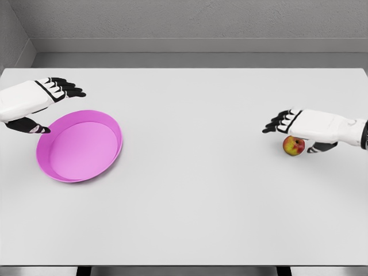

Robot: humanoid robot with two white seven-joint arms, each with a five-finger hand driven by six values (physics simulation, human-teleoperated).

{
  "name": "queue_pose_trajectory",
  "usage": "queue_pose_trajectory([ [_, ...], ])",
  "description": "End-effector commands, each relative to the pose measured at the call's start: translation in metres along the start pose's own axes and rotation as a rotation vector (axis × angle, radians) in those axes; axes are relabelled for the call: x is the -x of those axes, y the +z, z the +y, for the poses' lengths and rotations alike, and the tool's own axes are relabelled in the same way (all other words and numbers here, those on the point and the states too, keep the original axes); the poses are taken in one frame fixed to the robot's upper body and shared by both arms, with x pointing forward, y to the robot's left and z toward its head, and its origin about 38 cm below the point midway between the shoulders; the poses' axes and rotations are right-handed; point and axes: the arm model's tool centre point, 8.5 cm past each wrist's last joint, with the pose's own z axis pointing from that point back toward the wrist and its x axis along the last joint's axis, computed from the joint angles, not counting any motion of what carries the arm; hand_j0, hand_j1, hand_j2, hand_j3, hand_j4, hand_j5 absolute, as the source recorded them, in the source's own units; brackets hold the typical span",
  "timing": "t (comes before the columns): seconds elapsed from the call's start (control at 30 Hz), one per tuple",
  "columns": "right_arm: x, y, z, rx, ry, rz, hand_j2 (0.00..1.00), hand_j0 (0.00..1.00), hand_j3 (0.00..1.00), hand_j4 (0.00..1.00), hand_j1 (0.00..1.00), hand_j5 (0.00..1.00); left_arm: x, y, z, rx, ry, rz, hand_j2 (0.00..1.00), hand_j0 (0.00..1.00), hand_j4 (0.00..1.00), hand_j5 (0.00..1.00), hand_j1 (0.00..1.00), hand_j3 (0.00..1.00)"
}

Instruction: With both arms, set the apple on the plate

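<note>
Now right hand (299, 129) over apple (294, 146); plate (80, 146) well apart.

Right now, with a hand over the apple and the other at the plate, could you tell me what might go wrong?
1. The right hand sits over the apple with fingers extended, not wrapped; the round apple could roll away if nudged.
2. The left hand is at the rim of the plate, which looks tilted; it might slip or shift.
3. Apple and plate lie far apart across the table, so a long carry risks a drop.
</note>
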Motion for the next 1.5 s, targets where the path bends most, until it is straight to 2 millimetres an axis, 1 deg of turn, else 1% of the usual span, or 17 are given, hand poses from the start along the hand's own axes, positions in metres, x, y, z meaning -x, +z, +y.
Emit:
queue_pose_trajectory([
  [0.0, 0.001, -0.004, 0.006, -0.016, -0.003, 0.006, 1.0, 1.0, 1.0, 1.0, 1.0, 1.0, 0.0, 0.0, 0.0, -0.002, 0.004, 0.0, 1.0, 1.0, 1.0, 1.0, 1.0, 1.0],
  [0.1, 0.001, -0.006, 0.009, -0.022, -0.004, 0.003, 1.0, 1.0, 1.0, 1.0, 1.0, 1.0, 0.001, 0.001, 0.001, -0.002, 0.004, 0.005, 1.0, 1.0, 1.0, 1.0, 1.0, 1.0],
  [0.17, 0.005, -0.006, 0.013, -0.029, -0.01, 0.016, 1.0, 1.0, 1.0, 1.0, 1.0, 1.0, 0.001, 0.002, 0.0, 0.0, 0.004, 0.004, 1.0, 1.0, 1.0, 1.0, 1.0, 1.0],
  [0.27, 0.003, -0.013, 0.015, -0.034, -0.002, 0.013, 1.0, 1.0, 1.0, 1.0, 1.0, 1.0, -0.001, 0.001, 0.0, 0.001, 0.003, -0.001, 1.0, 1.0, 1.0, 1.0, 1.0, 1.0],
  [0.37, 0.009, -0.014, 0.02, -0.043, -0.015, 0.031, 1.0, 1.0, 1.0, 1.0, 1.0, 1.0, -0.001, 0.001, 0.0, 0.002, 0.004, -0.001, 1.0, 1.0, 1.0, 1.0, 1.0, 1.0],
  [0.43, 0.011, -0.018, 0.023, -0.052, -0.009, 0.038, 1.0, 1.0, 1.0, 1.0, 1.0, 1.0, -0.001, 0.001, 0.0, 0.0, 0.004, -0.001, 1.0, 1.0, 1.0, 1.0, 1.0, 1.0],
  [0.6, 0.01, -0.02, 0.026, -0.06, -0.012, 0.035, 1.0, 1.0, 1.0, 1.0, 1.0, 1.0, -0.001, 0.001, 0.0, -0.001, 0.003, -0.001, 1.0, 1.0, 1.0, 1.0, 1.0, 1.0],
  [0.83, 0.014, -0.019, 0.03, -0.082, 0.002, 0.05, 0.88, 0.88, 0.88, 0.88, 0.88, 0.88, -0.001, 0.001, 0.0, -0.001, 0.004, -0.001, 1.0, 1.0, 1.0, 1.0, 1.0, 1.0],
  [0.93, 0.014, -0.018, 0.03, -0.082, 0.002, 0.052, 0.86, 0.86, 0.86, 0.86, 0.86, 0.86, -0.001, 0.0, 0.0, -0.002, 0.004, -0.002, 1.0, 1.0, 1.0, 1.0, 1.0, 1.0],
  [0.97, 0.014, -0.018, 0.03, -0.082, 0.002, 0.052, 0.83, 0.83, 0.83, 0.83, 0.83, 0.83, -0.001, 0.001, 0.0, 0.0, 0.004, -0.001, 1.0, 1.0, 1.0, 1.0, 1.0, 1.0],
  [1.07, 0.013, -0.019, 0.029, -0.081, 0.006, 0.049, 0.82, 0.82, 0.82, 0.82, 0.82, 0.82, -0.002, 0.0, 0.0, -0.001, 0.003, -0.005, 1.0, 1.0, 1.0, 1.0, 1.0, 1.0],
  [1.1, 0.014, -0.018, 0.029, -0.082, 0.008, 0.051, 0.79, 0.79, 0.79, 0.79, 0.79, 0.79, -0.005, -0.001, 0.002, -0.006, -0.002, -0.015, 1.0, 1.0, 1.0, 1.0, 1.0, 1.0],
  [1.13, 0.014, -0.018, 0.029, -0.081, 0.007, 0.05, 0.79, 0.79, 0.79, 0.79, 0.79, 0.79, -0.006, -0.002, 0.002, -0.006, -0.003, -0.018, 1.0, 1.0, 1.0, 1.0, 1.0, 1.0],
  [1.2, 0.014, -0.018, 0.028, -0.082, 0.009, 0.052, 0.76, 0.76, 0.76, 0.76, 0.76, 0.76, -0.006, -0.002, 0.002, -0.006, -0.003, -0.018, 1.0, 1.0, 1.0, 1.0, 1.0, 1.0],
  [1.27, 0.015, -0.017, 0.028, -0.084, 0.011, 0.054, 0.75, 0.75, 0.75, 0.75, 0.75, 0.75, -0.006, -0.002, 0.003, -0.007, -0.003, -0.019, 1.0, 1.0, 1.0, 1.0, 1.0, 1.0],
  [1.4, 0.014, -0.017, 0.028, -0.084, 0.013, 0.053, 0.68, 0.68, 0.68, 0.68, 0.68, 0.68, -0.006, -0.002, 0.003, -0.007, -0.004, -0.018, 1.0, 1.0, 1.0, 1.0, 1.0, 1.0],
  [1.47, 0.014, -0.017, 0.028, -0.083, 0.014, 0.052, 0.67, 0.67, 0.67, 0.67, 0.67, 0.67, -0.006, -0.002, 0.003, -0.006, -0.005, -0.019, 1.0, 1.0, 1.0, 1.0, 1.0, 1.0],
])
